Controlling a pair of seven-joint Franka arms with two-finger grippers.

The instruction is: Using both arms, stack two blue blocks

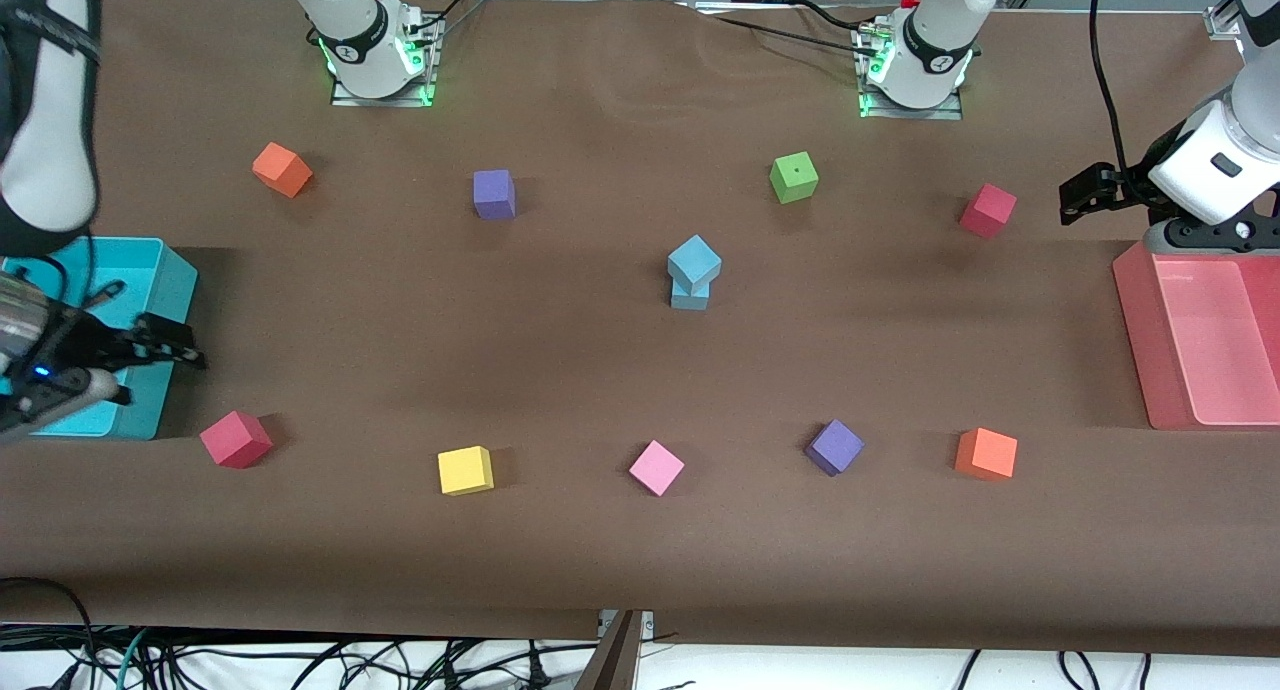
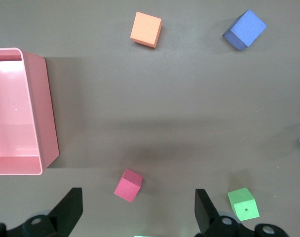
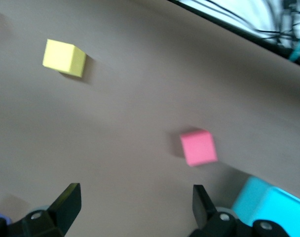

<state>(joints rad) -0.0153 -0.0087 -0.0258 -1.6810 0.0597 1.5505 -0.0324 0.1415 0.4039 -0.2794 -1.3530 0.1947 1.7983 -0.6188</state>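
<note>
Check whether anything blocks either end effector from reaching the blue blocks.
Nothing visible does. The two blue blocks already sit stacked mid-table. The left end effector hangs open above the pink bin, the right end effector open by the cyan bin; tabletop with scattered cubes lies between.

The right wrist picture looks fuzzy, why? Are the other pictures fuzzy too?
Right wrist view: smeared all over, as if the camera were moving; the yellow cube and pink-red cube have soft edges. Left wrist view: crisp, with soft shadows beside the pink bin. Front view: sharp, and the stacked blue blocks show clearly.
</note>
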